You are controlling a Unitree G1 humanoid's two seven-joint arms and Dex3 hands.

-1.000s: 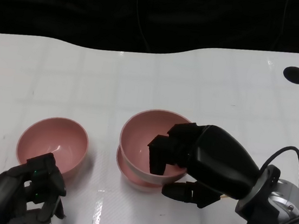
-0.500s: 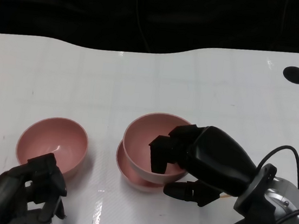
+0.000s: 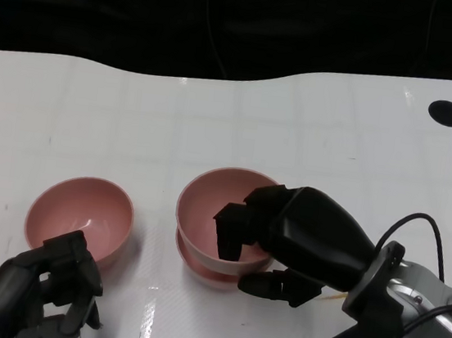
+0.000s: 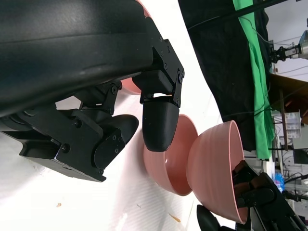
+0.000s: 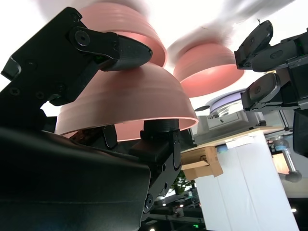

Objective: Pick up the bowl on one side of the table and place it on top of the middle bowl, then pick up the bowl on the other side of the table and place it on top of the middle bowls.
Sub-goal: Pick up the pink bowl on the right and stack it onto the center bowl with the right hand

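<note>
White counter [image 3: 313, 130], dark cloth behind. Right robot hand [image 3: 283, 238] grips the rim of an upright pink bowl [image 3: 213, 209], mouth upward, held just above the middle bowl [image 3: 197, 266], whose rim is mostly hidden. Third bowl [image 3: 80, 217] stands left; left robot hand [image 3: 46, 287] beside it, cut off, fingers curled on nothing.
</note>
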